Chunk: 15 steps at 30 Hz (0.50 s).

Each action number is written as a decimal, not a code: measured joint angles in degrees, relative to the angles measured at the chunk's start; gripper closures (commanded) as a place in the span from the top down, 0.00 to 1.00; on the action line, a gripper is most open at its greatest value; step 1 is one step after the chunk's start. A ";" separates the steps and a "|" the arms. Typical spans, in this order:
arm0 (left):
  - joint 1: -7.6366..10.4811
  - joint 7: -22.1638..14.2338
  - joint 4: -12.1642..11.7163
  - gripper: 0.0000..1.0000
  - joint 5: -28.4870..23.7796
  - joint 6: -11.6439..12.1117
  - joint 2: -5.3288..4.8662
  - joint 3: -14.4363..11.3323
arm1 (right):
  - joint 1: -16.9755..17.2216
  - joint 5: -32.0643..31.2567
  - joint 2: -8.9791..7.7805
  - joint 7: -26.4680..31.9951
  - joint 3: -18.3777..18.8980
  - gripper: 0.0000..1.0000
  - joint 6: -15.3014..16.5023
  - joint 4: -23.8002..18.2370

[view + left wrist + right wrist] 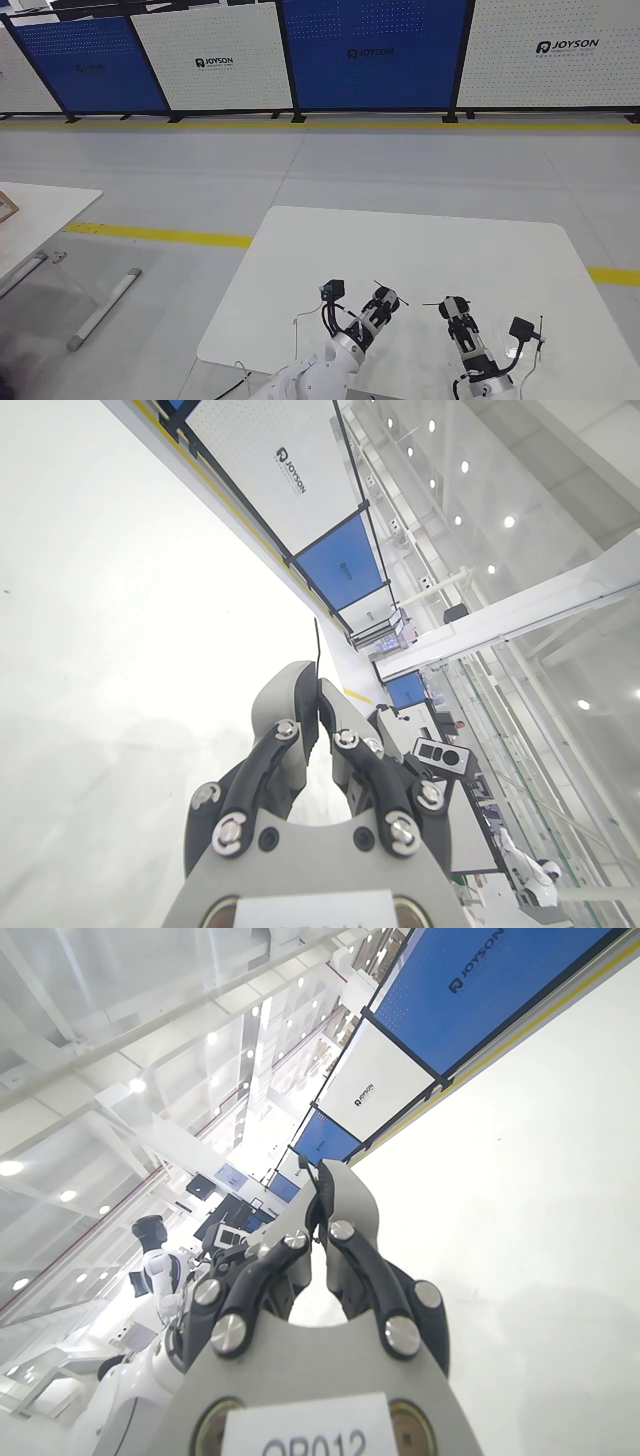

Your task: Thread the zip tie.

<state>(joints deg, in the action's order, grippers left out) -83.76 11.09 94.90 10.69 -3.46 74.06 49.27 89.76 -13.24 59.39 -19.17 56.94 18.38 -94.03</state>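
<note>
The zip tie (317,645) is a thin black strap, held up above the white bench (420,250) by both arms and touching the surface nowhere that I can see. Its narrow tail pokes straight out past the tips of the left claw (316,695), which is pressed together and pinching the strap between its ribbed pads. The small square head (303,1162) sits just beyond the tips of the right claw (320,1193), which is likewise clamped on the strap right behind the head. From above, the two claws hang side by side near the front edge of the bench, close but apart. A short black sliver shows at each, and the run of strap between them is too fine to trace.

My reading is that both ends are gripped and the threading itself is not yet done, since tail and head do not meet. The next move calls for bringing the claws together with the tail lined up squarely on the slot in the head. The slot is small and the tail is flexible, so the angle matters more than force. Neither grip should loosen until the tip is through.
</note>
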 measured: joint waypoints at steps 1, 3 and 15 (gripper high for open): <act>-0.02 0.26 -0.07 0.00 -0.31 -0.35 0.09 -0.04 | 0.01 -0.02 -0.01 0.00 0.00 0.00 -0.01 -0.01; 0.12 0.95 -0.34 0.00 -1.57 -1.07 0.37 -0.09 | 0.02 -0.05 -0.02 0.02 0.00 0.00 -0.01 -0.03; 0.66 0.65 -0.68 0.00 -3.98 -0.62 0.93 -0.78 | 0.02 -0.05 -0.02 0.02 0.00 0.00 -0.01 -0.03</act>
<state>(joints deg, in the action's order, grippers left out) -83.09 11.75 94.22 6.71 -4.08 74.99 48.48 89.79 -13.29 59.37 -19.15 56.95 18.37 -94.07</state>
